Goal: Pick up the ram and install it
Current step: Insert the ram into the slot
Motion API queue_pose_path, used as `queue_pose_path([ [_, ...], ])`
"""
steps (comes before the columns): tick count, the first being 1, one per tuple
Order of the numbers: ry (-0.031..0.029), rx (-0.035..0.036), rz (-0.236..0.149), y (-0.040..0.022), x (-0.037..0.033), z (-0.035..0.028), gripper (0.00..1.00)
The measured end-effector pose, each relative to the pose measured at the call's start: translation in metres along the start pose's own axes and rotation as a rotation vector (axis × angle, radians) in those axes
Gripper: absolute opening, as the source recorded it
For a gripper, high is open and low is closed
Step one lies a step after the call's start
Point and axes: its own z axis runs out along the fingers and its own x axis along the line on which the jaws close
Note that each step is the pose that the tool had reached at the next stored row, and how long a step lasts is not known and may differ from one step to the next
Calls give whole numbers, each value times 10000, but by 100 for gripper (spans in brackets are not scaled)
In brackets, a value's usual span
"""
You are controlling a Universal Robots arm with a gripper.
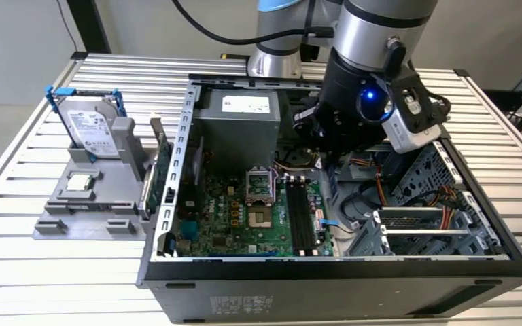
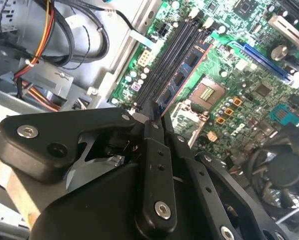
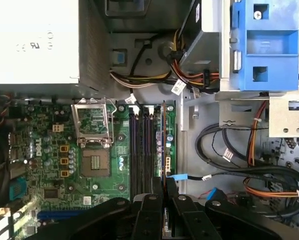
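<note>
Centrally in the exterior view, the arm reaches down into the open computer case [image 1: 334, 285], over the motherboard [image 1: 225, 217]. In the second wrist view the gripper [image 2: 154, 109] has its two fingers closed narrowly onto the ram [image 2: 183, 75], a blue-faced stick with dark chips that runs along the memory slots [image 2: 164, 62], beside the processor socket [image 2: 208, 92]. The stick is held above the slots, not seated in one. Outside the case, on the exterior view's left, a hard drive [image 1: 89, 125] stands upright in a grey holder [image 1: 71, 224].
</note>
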Motion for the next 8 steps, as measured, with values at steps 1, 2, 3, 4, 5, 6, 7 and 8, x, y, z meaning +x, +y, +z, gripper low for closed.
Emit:
queue_pose_path([
  [1,-2,3,145,0,-4,18,0],
  [2,-5,7,297,0,-8,37,0],
  [3,-8,10,437,0,-12,55,0],
  [4,-11,14,582,-1,-16,74,0],
  [5,-13,16,704,-1,-21,89,0],
  [6,-15,18,781,0,-27,104,0],
  [7,-15,22,796,-1,-30,121,0],
  [8,-19,39,795,-1,-31,137,0],
])
